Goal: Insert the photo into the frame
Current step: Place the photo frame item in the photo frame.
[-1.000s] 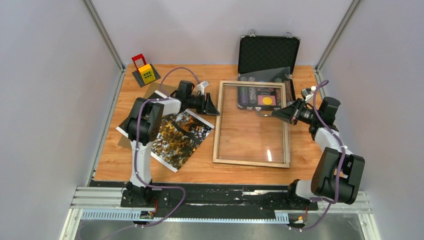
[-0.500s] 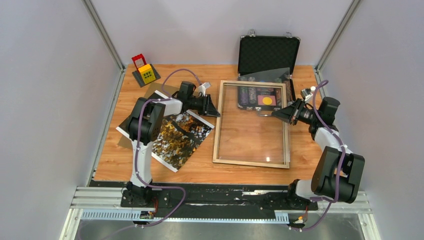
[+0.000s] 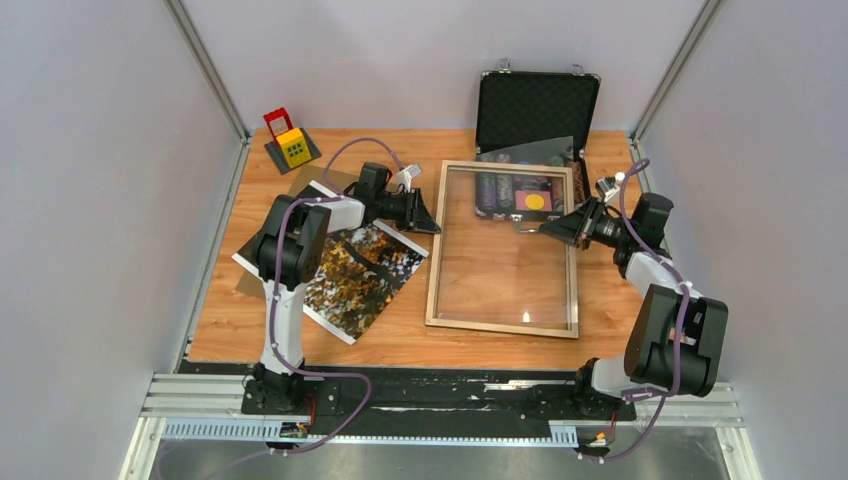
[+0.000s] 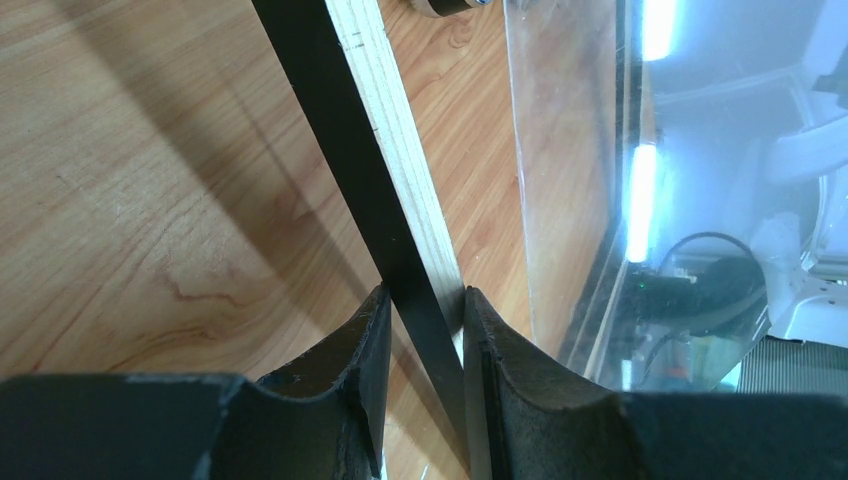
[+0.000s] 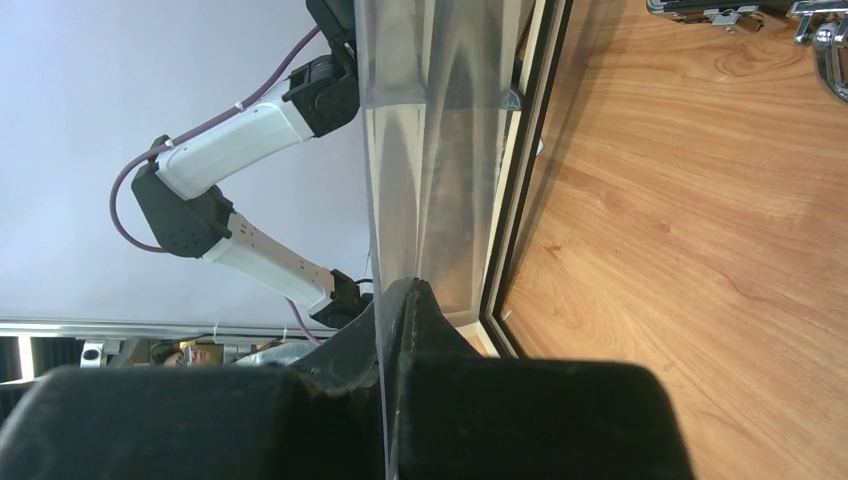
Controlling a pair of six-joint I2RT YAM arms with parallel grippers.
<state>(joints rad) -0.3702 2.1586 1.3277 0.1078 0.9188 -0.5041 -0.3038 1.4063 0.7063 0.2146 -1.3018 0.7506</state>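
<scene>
The left jaws clamp the left rail of the frame [image 3: 500,326], one finger on its black side and one on the pale wood. The right jaws are pressed together on the right edge of the clear pane [image 3: 505,250], which is raised off the frame's right rail. The photo [image 3: 365,275] lies flat on the surface [image 3: 215,335], just left of the left jaws, partly under that arm.
</scene>
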